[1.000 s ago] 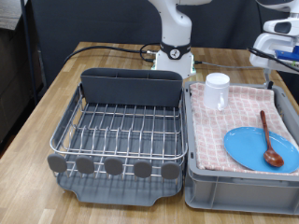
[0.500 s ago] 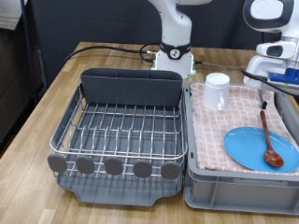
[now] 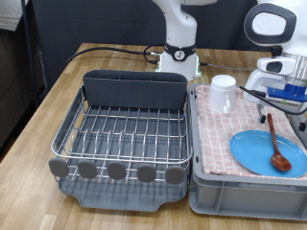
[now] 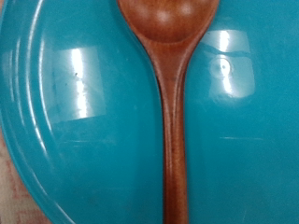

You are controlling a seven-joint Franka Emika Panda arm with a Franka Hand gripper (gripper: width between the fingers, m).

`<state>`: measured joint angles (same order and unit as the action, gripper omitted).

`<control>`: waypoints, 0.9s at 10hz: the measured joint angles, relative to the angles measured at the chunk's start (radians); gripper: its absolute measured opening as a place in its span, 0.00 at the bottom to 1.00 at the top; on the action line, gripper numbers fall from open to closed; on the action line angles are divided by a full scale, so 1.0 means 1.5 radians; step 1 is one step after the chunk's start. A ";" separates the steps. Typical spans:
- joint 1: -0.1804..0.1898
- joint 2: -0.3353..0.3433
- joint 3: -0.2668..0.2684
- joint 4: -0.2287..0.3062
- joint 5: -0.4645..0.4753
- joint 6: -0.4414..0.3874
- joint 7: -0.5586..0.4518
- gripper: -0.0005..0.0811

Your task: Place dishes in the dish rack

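On the left of the exterior view we see the dish rack (image 3: 123, 134) on the wooden worktop (image 3: 58, 91), with nothing on its wires. To its right stands a grey bin (image 3: 245, 187) lined with a pink checkered cloth (image 3: 251, 110). On the cloth the white cup (image 3: 223, 93) is at the far side, and the blue plate (image 3: 261, 153) lies near, with the wooden spoon (image 3: 275, 142) across it. The gripper (image 3: 283, 91) is at the right edge, above the spoon; it is released.
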<state>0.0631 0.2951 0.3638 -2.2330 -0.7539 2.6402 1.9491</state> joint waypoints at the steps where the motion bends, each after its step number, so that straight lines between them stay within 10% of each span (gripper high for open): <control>1: 0.000 0.008 -0.003 0.000 -0.009 0.007 0.006 0.99; 9: 0.008 0.050 -0.033 0.004 -0.057 0.027 0.059 0.99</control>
<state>0.0746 0.3704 0.3143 -2.2273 -0.8398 2.6803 2.0369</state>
